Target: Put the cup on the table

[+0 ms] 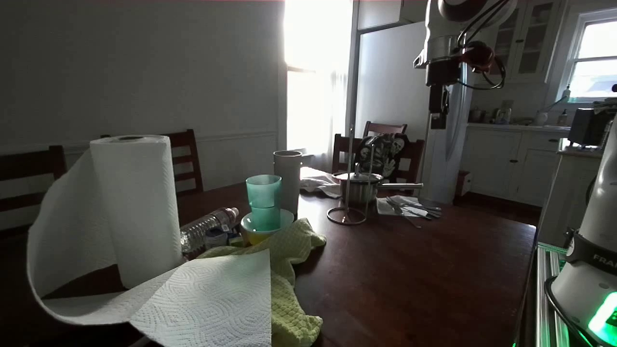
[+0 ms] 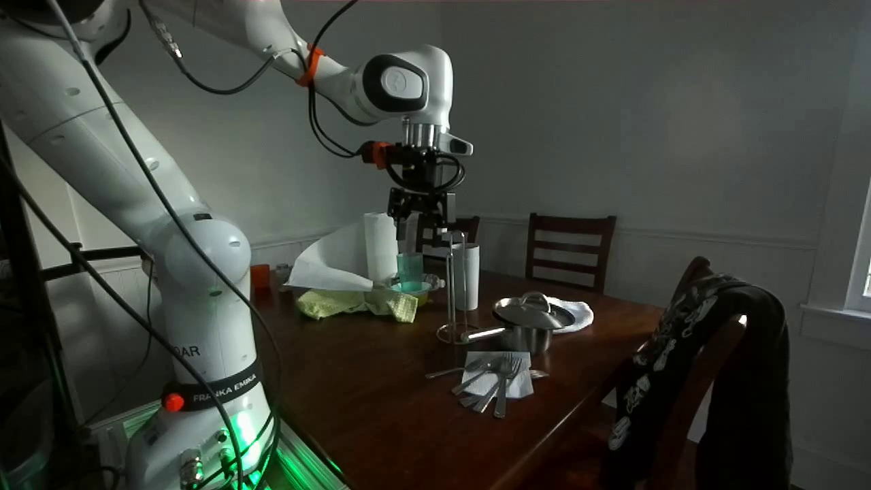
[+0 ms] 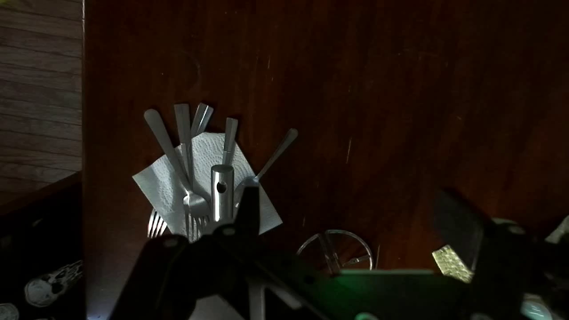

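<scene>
One table (image 1: 414, 274), one pot (image 2: 534, 335), one bowl (image 1: 286, 218) holding one green cup (image 1: 264, 202); end effector (image 3: 346, 195) spread

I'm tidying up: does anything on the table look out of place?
The paper roll is partly unwound, its loose end sprawling untidily over the cloth. Near it, a bottle lies on its side, perhaps toppled, and the cup stands oddly in a bowl.

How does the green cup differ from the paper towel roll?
The cup is translucent green; the paper towel roll is opaque white. The cup is smaller than the roll. The cup sits in a bowl, while the roll stands on the table trailing a loose sheet. Both are upright.
</scene>
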Controlling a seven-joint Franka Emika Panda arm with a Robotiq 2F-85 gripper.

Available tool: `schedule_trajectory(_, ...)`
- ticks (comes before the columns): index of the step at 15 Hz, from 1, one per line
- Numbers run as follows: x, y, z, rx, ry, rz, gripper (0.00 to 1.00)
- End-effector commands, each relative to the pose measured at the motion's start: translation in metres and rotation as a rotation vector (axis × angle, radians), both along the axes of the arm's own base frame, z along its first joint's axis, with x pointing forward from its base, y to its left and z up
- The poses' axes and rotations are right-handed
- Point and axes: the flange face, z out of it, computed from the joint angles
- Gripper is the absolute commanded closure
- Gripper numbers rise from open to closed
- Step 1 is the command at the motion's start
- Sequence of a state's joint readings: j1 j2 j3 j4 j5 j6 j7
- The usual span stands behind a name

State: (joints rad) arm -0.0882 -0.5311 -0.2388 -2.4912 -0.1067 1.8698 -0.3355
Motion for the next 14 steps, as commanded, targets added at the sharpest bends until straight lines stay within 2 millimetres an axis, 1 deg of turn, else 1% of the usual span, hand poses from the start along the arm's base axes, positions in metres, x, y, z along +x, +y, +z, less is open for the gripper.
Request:
schedule_trajectory(1, 0.0, 0.0, 0.0, 0.0, 0.001, 0.0, 0.0)
schedule_trajectory(4, 0.0, 0.0, 0.0, 0.0, 0.001, 0.0, 0.0)
schedule_trajectory(5, 0.009, 0.012, 0.002, -0.018, 0.014, -0.022, 0.0)
schedule_trajectory(7, 0.022, 0.043, 0.01, -0.012, 0.012, -0.01, 0.0)
schedule_trajectory(9, 0.037, 0.081, 0.02, -0.036, -0.002, -0.011, 0.0)
schedule_trajectory(14, 0.078, 0.184, 0.042, -0.086, -0.024, -0.074, 0.0)
